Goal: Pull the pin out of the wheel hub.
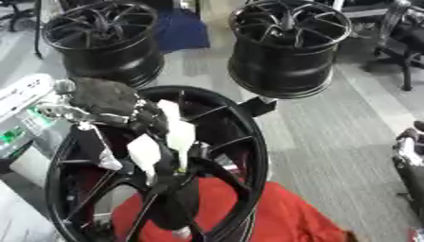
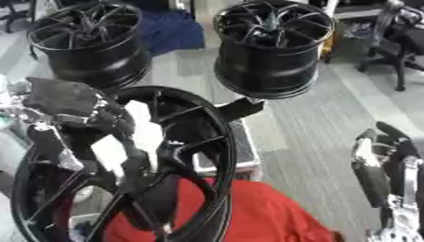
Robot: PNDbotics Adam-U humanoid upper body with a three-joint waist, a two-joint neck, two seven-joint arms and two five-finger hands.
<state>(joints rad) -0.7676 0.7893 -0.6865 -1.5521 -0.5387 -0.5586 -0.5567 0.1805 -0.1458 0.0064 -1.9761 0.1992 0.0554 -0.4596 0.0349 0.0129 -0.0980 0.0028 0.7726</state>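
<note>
A large black wheel hub (image 1: 240, 127) stands tilted in the foreground, its spokes facing me. My left hand (image 1: 103, 97) comes in from the left and lies over the hub's face. Its dark fingers (image 1: 181, 134) close in on the hub's centre. The pin is hidden under them, so only the dark centre shows. My right hand (image 2: 377, 175) rests at the right edge, fingers up and relaxed, away from the hub and holding nothing.
Two more black wheels (image 1: 103, 40) (image 1: 286, 47) stand at the back on the grey floor. A red cloth (image 1: 281, 217) lies under the hub, and a blue cloth (image 1: 182, 28) lies behind it. White equipment (image 1: 21, 94) sits at the left, and an office chair (image 2: 397, 42) at the far right.
</note>
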